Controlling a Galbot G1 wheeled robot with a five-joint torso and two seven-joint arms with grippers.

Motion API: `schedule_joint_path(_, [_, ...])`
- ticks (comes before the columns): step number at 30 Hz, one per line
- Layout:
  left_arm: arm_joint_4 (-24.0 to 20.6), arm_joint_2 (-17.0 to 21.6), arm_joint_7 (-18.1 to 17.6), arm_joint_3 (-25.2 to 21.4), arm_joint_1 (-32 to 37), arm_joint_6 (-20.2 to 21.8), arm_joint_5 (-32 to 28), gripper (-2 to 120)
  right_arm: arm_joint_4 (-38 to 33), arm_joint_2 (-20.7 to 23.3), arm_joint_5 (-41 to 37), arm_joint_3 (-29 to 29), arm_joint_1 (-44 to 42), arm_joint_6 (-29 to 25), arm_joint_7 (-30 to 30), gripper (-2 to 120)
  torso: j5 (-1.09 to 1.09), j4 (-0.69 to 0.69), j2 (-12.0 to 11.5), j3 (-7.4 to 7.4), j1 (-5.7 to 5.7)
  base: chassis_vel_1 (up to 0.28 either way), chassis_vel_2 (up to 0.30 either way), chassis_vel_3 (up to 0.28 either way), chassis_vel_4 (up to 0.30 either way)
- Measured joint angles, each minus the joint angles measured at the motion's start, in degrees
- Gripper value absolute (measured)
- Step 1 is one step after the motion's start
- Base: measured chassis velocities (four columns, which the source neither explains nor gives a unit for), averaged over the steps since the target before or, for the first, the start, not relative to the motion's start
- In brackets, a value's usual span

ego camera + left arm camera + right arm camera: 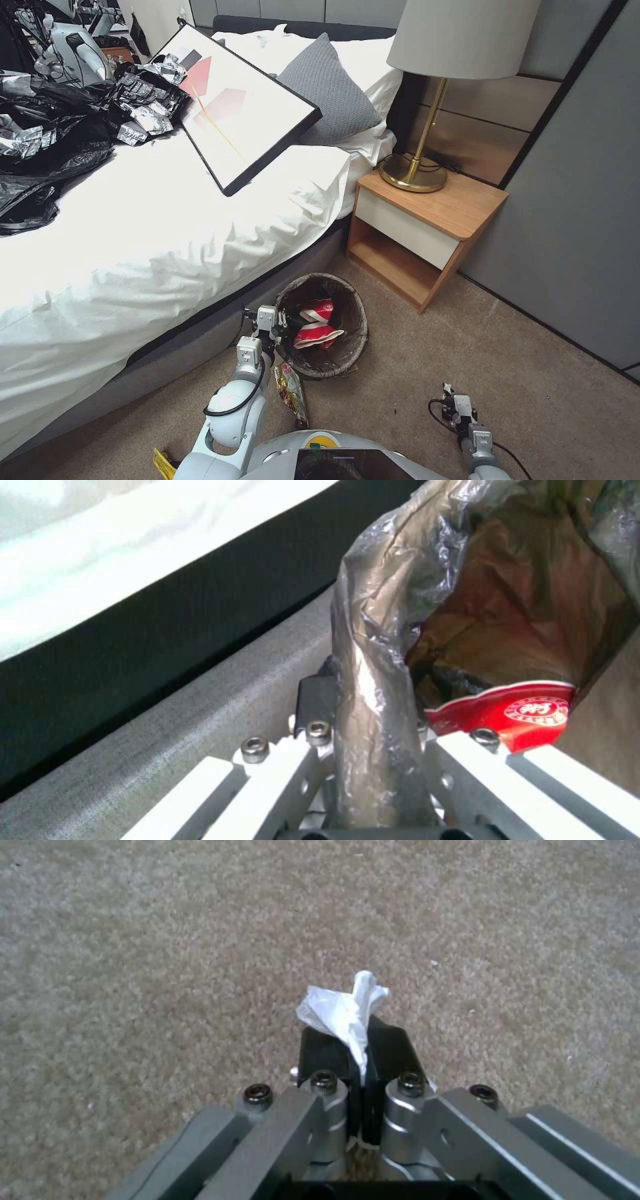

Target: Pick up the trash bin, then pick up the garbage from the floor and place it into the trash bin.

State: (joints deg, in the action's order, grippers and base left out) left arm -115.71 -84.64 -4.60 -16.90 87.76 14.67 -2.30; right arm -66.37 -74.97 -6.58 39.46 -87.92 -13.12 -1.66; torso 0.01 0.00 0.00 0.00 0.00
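Left fingers (319, 707) clamp the bin (353, 347) rim beside the bed (153, 253); right gripper (360, 1050) pinches a white scrap (343, 1012) above carpet (133, 965).

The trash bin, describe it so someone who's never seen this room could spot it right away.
Find the bed and the wooden nightstand beside it. On the carpet between them stands the trash bin, round and lined with a dark bag, its rim pinched by the left gripper. Nothing else on the floor holds red-and-white cups.

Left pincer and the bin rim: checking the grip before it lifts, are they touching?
Touching. In the left wrist view the left pincer is shut on the bag-lined rim of the bin, which runs between its fingers.
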Motion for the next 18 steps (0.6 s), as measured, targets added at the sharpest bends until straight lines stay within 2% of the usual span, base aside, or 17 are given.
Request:
schedule_joint_path(5, [0.00,0.00,0.00,0.00,0.00,0.00,0.00,0,-1.05,-0.01,0.16,0.09,-0.17,-0.79,0.65,0,0.01,-0.01,0.00,0.01,0.00,0.000,0.000,0.000,0.000])
schedule_joint_path(9, [0.00,0.00,0.00,0.00,0.00,0.00,0.00,0,-6.60,-0.13,0.32,0.23,-1.67,-2.75,2.27,0,-0.02,-0.07,-0.01,0.01,0.00,0.000,0.000,0.000,0.000])
schedule_joint_path(11, [0.00,0.00,0.03,0.15,0.00,0.00,0.00,0,-11.19,-0.25,0.15,0.23,-2.59,-5.97,2.49,0,-0.01,-0.04,-0.01,0.01,0.00,0.000,0.000,0.000,0.000])
schedule_joint_path(12, [0.00,0.00,0.00,0.09,0.00,0.00,0.00,0,-16.15,-0.37,-0.22,0.49,-3.77,-8.17,2.00,0,-0.01,-0.02,-0.01,0.01,0.00,0.000,0.000,0.000,0.000])
schedule_joint_path(14, [0.00,0.00,0.00,0.00,0.00,0.00,0.00,0,-18.26,-0.37,-0.60,0.54,-4.29,-9.10,1.54,0,-0.01,-0.02,-0.01,0.01,0.00,0.000,0.000,0.000,0.000])
schedule_joint_path(17, [0.00,0.00,0.00,0.01,0.00,0.00,0.00,0,-32.48,-0.32,-3.88,0.53,-6.74,-15.41,-6.19,0,-0.03,-0.01,0.00,0.00,0.00,0.000,0.000,0.000,0.000])
schedule_joint_path(18, [0.00,0.00,0.00,0.01,0.00,0.00,0.00,0,-32.48,-0.32,-3.88,0.53,-6.74,-15.41,-6.19,0,-0.03,-0.01,0.00,0.00,0.00,0.000,0.000,0.000,0.000])
